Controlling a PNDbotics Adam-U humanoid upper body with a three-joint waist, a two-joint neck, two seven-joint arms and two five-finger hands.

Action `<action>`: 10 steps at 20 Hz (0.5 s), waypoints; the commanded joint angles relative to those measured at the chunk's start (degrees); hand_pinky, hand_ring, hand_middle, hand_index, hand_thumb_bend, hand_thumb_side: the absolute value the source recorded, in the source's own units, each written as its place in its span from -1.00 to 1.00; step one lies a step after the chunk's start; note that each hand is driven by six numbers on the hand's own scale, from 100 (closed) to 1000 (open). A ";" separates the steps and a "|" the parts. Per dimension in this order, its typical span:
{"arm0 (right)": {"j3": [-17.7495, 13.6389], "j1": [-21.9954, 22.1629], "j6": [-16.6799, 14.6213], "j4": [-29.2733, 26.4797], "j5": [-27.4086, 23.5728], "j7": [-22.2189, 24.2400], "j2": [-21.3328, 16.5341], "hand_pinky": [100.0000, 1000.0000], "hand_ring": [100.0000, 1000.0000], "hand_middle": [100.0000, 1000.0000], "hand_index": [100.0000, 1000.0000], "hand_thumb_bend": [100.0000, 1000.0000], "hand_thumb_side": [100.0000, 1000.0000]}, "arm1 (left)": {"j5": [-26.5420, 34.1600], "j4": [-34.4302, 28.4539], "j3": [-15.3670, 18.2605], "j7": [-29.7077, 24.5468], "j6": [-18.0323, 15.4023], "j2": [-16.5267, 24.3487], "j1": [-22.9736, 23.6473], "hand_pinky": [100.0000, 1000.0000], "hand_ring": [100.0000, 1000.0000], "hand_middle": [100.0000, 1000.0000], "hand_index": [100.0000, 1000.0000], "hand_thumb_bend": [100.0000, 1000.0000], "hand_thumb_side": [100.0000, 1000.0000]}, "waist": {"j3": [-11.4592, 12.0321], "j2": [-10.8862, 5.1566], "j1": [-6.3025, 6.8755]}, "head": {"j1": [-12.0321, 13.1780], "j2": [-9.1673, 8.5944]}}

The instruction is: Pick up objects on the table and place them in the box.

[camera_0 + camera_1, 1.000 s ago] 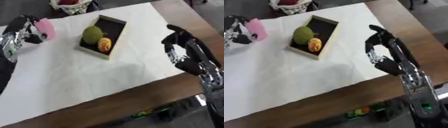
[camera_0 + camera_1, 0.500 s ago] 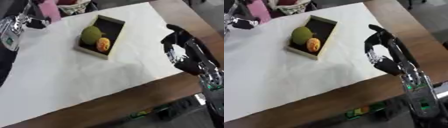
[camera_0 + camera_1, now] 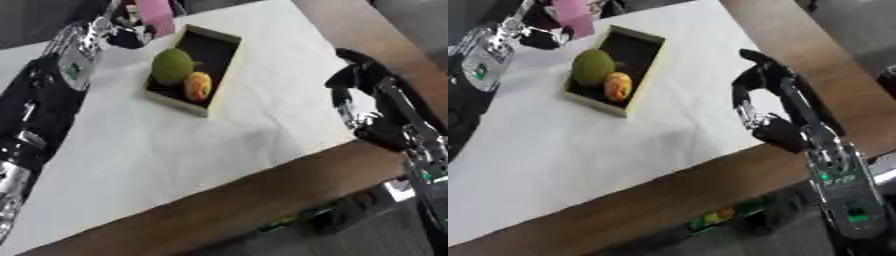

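A black-lined wooden box (image 3: 225, 69) lies on the white sheet, holding a round green fruit (image 3: 172, 66) and a smaller orange fruit (image 3: 198, 86). My left hand (image 3: 124, 33) is raised at the upper left, just beyond the box's far corner, shut on a pink object (image 3: 156, 14) that sticks up out of the picture. Only the lower part of that pink object shows. My right hand (image 3: 765, 102) hovers over the sheet's right edge, to the right of the box, fingers relaxed and holding nothing.
A white sheet (image 3: 166, 160) covers most of the brown wooden table (image 3: 262, 197). The table's near edge runs diagonally across the bottom. Dark clutter with green and yellow spots (image 3: 302, 222) lies below that edge.
My left hand has lifted the pink object off the sheet and carried it up and rightward to the box's far corner. The view has also shifted slightly. The right hand has stayed put.
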 commanded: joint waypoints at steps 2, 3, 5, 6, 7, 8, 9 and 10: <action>0.18 -1.05 -0.21 -0.76 -0.56 0.52 0.01 0.37 0.33 0.12 0.88 -1.00 0.08 | -1.23 -0.12 -0.13 0.64 -0.83 -0.61 -1.37 0.10 -0.06 -0.01 0.37 -0.99 -0.91 | -0.51 -0.62 -0.12 | 0.02 0.27; 0.20 -1.12 -0.22 -0.78 -0.57 0.56 0.05 0.37 0.33 0.12 0.88 -1.00 0.08 | -1.32 -0.10 -0.22 0.75 -0.96 -0.78 -1.30 0.10 -0.04 0.00 0.38 -0.98 -0.90 | -0.67 -0.55 -0.07 | -0.02 0.27; 0.22 -1.25 -0.23 -0.81 -0.61 0.61 0.14 0.37 0.33 0.12 0.88 -1.00 0.08 | -1.40 0.01 -0.40 0.76 -1.25 -1.13 -1.15 0.12 -0.02 0.04 0.41 -0.95 -0.86 | -0.97 -0.41 0.04 | -0.09 0.27; 0.23 -1.28 -0.24 -0.83 -0.63 0.64 0.16 0.37 0.33 0.12 0.88 -1.00 0.08 | -1.62 0.09 -0.60 0.60 -1.43 -1.25 -1.10 0.13 0.00 0.06 0.43 -0.94 -0.84 | -1.09 -0.36 0.09 | -0.11 0.27; 0.24 -1.31 -0.24 -0.83 -0.64 0.66 0.18 0.37 0.33 0.12 0.88 -1.00 0.08 | -1.90 0.14 -0.77 0.37 -1.66 -1.37 -1.04 0.13 0.01 0.08 0.44 -0.92 -0.82 | -1.19 -0.32 0.12 | -0.09 0.27; 0.25 -1.33 -0.24 -0.83 -0.66 0.68 0.19 0.37 0.33 0.12 0.88 -1.00 0.08 | -2.14 0.16 -0.86 0.21 -1.87 -1.52 -0.99 0.14 0.03 0.11 0.50 -0.87 -0.74 | -1.28 -0.29 0.15 | -0.05 0.27; 0.25 -1.36 -0.24 -0.83 -0.68 0.69 0.22 0.37 0.33 0.12 0.88 -1.00 0.08 | -2.33 0.15 -0.99 0.10 -2.12 -1.73 -0.91 0.15 0.06 0.13 0.54 -0.83 -0.70 | -1.39 -0.26 0.17 | 0.00 0.27; 0.26 -1.38 -0.24 -0.83 -0.69 0.70 0.25 0.37 0.33 0.12 0.88 -1.00 0.08 | -2.50 0.10 -1.17 -0.02 -2.47 -1.93 -0.83 0.15 0.07 0.15 0.56 -0.79 -0.65 | -1.50 -0.24 0.18 | 0.03 0.27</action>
